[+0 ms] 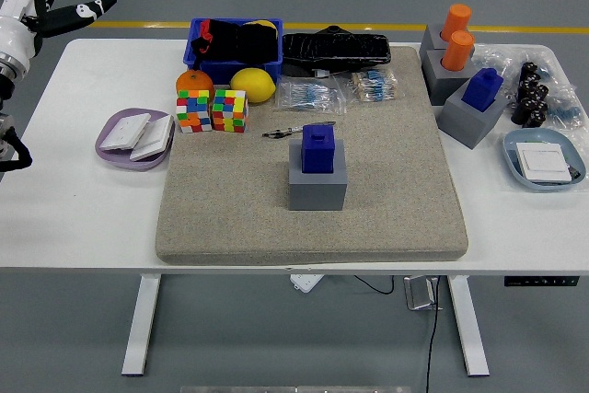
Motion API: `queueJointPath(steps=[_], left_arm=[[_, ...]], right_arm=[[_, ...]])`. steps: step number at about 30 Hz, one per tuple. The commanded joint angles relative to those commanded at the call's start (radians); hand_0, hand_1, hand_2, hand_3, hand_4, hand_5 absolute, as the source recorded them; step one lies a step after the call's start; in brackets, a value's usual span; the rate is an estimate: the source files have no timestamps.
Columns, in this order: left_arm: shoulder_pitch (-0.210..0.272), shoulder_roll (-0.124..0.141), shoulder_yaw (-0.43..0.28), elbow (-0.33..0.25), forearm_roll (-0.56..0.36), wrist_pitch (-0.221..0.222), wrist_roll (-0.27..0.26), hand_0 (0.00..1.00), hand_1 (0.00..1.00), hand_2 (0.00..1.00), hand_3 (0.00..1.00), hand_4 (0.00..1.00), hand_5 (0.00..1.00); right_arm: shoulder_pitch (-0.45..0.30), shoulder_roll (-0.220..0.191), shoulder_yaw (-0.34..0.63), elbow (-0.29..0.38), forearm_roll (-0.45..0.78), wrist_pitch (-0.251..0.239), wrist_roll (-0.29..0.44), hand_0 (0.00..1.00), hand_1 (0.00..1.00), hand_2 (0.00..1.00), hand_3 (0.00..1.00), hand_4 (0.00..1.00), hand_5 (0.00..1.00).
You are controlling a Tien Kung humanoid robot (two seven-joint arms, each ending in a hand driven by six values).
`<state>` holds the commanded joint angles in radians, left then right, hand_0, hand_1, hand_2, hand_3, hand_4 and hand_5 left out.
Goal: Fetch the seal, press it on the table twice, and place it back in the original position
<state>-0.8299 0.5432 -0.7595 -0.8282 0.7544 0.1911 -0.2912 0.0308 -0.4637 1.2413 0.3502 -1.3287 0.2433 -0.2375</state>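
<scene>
1. No text, label, brand, number or sign can be read anywhere
2. The white cards in the purple dish (110, 140) and in the blue dish (515, 165) show no legible print
3. The clear bags (311, 95) behind the blue seal (318, 149) carry nothing readable at this size

Bright, even overhead light; soft shadows (barely any); sharp throughout.
</scene>
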Motion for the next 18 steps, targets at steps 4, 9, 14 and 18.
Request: queueJointPath(steps=[4, 9, 14, 18], left_arm=[[-0.001, 0.0, 0.0, -0.002, 0.0, 0.0, 0.0, 0.902, 0.869, 0.884, 0.906, 0.9, 0.177], [-0.003, -0.001, 0.0, -0.003, 0.001, 0.0, -0.001, 0.901, 0.869, 0.883, 0.905, 0.901, 0.177], [0.0, 0.001, -0.002, -0.005, 0.001, 0.0, -0.001, 0.901, 0.868, 0.883, 0.905, 0.901, 0.177], [0.003, 0.004, -0.003, -0.006, 0.001, 0.0, -0.002, 0.901, 0.868, 0.883, 0.905, 0.901, 0.177]], right_arm=[[0.0, 0.0, 0.002, 0.0, -0.001, 0.0, 0.0, 0.85, 0.773, 0.774, 0.745, 0.816, 0.517], [0.001, -0.001, 0.003, 0.0, -0.001, 0.0, 0.0, 0.85, 0.773, 0.774, 0.743, 0.816, 0.517], [0.001, 0.0, -0.001, -0.001, -0.001, 0.0, 0.0, 0.85, 0.772, 0.774, 0.743, 0.816, 0.516], [0.0, -0.002, -0.005, -0.001, -0.001, 0.0, 0.0, 0.85, 0.772, 0.774, 0.743, 0.816, 0.516]])
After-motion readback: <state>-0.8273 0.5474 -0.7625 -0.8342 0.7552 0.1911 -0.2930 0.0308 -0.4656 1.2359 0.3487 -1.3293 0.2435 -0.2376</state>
